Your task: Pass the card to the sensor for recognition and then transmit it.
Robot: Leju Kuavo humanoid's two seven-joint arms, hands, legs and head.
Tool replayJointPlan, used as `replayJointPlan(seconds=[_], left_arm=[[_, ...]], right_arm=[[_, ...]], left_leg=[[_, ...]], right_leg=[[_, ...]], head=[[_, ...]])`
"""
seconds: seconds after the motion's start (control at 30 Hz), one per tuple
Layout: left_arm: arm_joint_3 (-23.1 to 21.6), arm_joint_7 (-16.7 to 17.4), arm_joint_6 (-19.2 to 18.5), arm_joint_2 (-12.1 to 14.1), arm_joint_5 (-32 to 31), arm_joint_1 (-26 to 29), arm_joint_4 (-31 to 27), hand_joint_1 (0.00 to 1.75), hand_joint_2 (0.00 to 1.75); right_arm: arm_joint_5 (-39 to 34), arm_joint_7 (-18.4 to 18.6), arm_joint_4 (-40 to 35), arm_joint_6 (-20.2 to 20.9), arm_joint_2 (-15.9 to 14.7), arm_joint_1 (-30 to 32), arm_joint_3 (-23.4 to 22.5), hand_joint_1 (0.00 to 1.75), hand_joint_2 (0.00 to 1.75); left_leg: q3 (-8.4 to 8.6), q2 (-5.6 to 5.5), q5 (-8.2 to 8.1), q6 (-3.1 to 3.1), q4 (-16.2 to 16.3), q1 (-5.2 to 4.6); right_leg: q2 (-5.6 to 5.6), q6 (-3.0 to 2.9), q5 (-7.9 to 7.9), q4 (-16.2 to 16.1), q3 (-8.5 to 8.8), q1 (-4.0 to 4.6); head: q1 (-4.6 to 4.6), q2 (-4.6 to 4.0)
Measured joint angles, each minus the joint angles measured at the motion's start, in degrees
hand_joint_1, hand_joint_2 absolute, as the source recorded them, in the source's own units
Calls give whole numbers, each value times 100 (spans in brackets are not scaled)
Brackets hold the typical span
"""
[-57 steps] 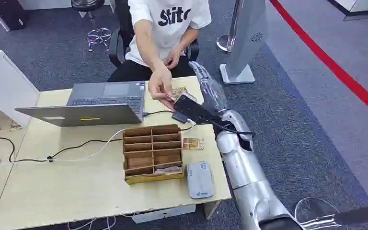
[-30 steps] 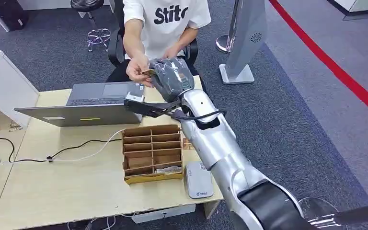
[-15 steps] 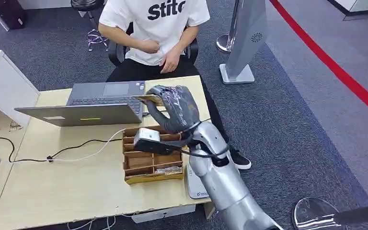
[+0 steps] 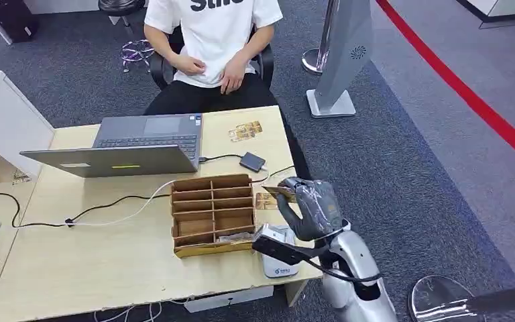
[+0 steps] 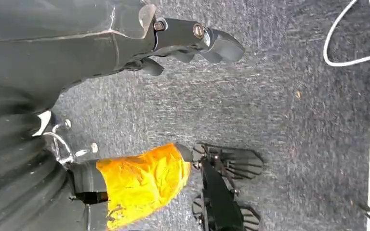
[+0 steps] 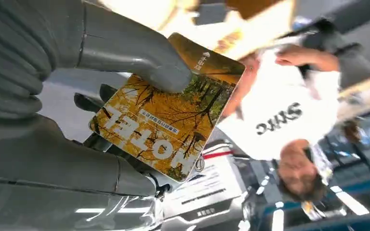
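My right hand (image 4: pixel 310 209) hangs over the table's front right corner and pinches a card (image 4: pixel 279 191) between thumb and fingers. In the right wrist view the card (image 6: pixel 166 126) shows yellow autumn trees and the word HOTEL, with the thumb (image 6: pixel 135 53) pressed on its face. A grey flat reader (image 4: pixel 280 270) lies just below and in front of the hand, partly hidden by my wrist. A small black device (image 4: pixel 252 161) sits on a cable near the laptop. My left hand (image 5: pixel 192 41) hangs over carpet, holding nothing, fingers loosely apart.
A wooden compartment box (image 4: pixel 213 213) stands left of my right hand, with another card (image 4: pixel 264 200) beside it. A laptop (image 4: pixel 144 144) and loose cards (image 4: pixel 245 131) lie at the far side. A person (image 4: pixel 211 40) sits behind the table (image 4: pixel 94 261), hands in lap.
My right hand took the card from the person's hand, then drew back and down to the table's front right corner. The person pulled the outstretched hand back to the lap.
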Motion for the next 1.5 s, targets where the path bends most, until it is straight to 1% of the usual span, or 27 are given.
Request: replayJointPlan(seconds=[0.13, 0.23, 0.43, 0.63, 0.77, 1.0, 1.1, 1.2, 1.3, 1.4, 1.47, 1.5], left_arm=[[0, 46, -4, 2, -31, -1, -4, 0, 175], [0, 55, -11, 2, -42, -2, -4, 0, 175], [0, 70, -42, 33, -70, -5, -4, 0, 175], [0, 87, -48, 74, -85, -7, -4, 0, 175], [0, 96, -48, 101, -101, -8, -4, 0, 175], [0, 125, -48, 107, -114, -11, -4, 0, 175], [0, 133, -48, 109, -114, -13, -4, 0, 175], [0, 146, -42, 109, -96, -10, -4, 0, 175], [9, 162, -24, 103, -63, -9, -4, 0, 175], [37, 162, 0, 92, -33, 1, -4, 0, 175], [55, 159, 7, 81, -44, 3, -4, 0, 175], [57, 157, 7, 79, -68, 3, -5, 0, 175]], right_arm=[[412, 257, 48, 107, -81, 17, 17, 175, 175], [502, 345, 162, 177, -129, -1, 131, 175, 175], [246, 360, 385, 568, -321, -39, 431, 175, 175], [174, 513, 806, 880, -599, -172, 730, 175, 175], [133, 612, 1124, 988, -750, -291, 852, 175, 175], [50, 666, 1467, 1053, -894, -425, 977, 175, 175], [43, 710, 1502, 930, -914, -443, 997, 175, 175], [41, 679, 1320, 596, -914, -360, 994, 175, 175], [43, 581, 871, 231, -914, -187, 942, 175, 175], [34, 391, 180, -230, -828, 85, 725, 175, 175], [-75, 169, -274, -370, -747, 217, 579, 175, 175], [-141, 38, -488, -343, -710, 252, 540, 175, 175]], left_leg=[[0, 0, 0, 0, 0, 0], [-1, -1, 0, 0, 0, 0], [-2, -1, 0, 0, 0, 0], [-1, -1, 0, 0, 0, 0], [-1, -1, 0, 0, 0, 0], [-1, -1, 0, 0, 0, 0], [0, -1, 0, 0, 0, 0], [-1, -1, 0, 0, 1, 0], [-1, -1, 0, 0, 1, 0], [-3, -3, 0, 0, 0, 0], [-3, -1, -1, 0, 0, 0], [-3, -1, -1, 0, 0, 0]], right_leg=[[1, 0, 0, 2, 1, 0], [1, 0, 0, 1, 1, 0], [0, 0, 0, 1, 1, 0], [0, 0, 0, 1, 2, 0], [0, 1, 0, 1, 2, -1], [0, 1, 0, 1, 1, 0], [0, 1, 0, 1, 1, 0], [0, 1, 0, 1, 1, 0], [0, 1, 0, 1, 1, 0], [-2, 1, -1, 1, 0, 0], [-1, 1, -1, 1, 0, 0], [-1, 1, -1, 1, -1, 0]], head=[[0, 0], [0, 0], [2, 0], [0, 0], [0, 0], [0, 0], [0, 0], [0, 0], [0, 0], [0, 0], [0, 0], [2, 0]])
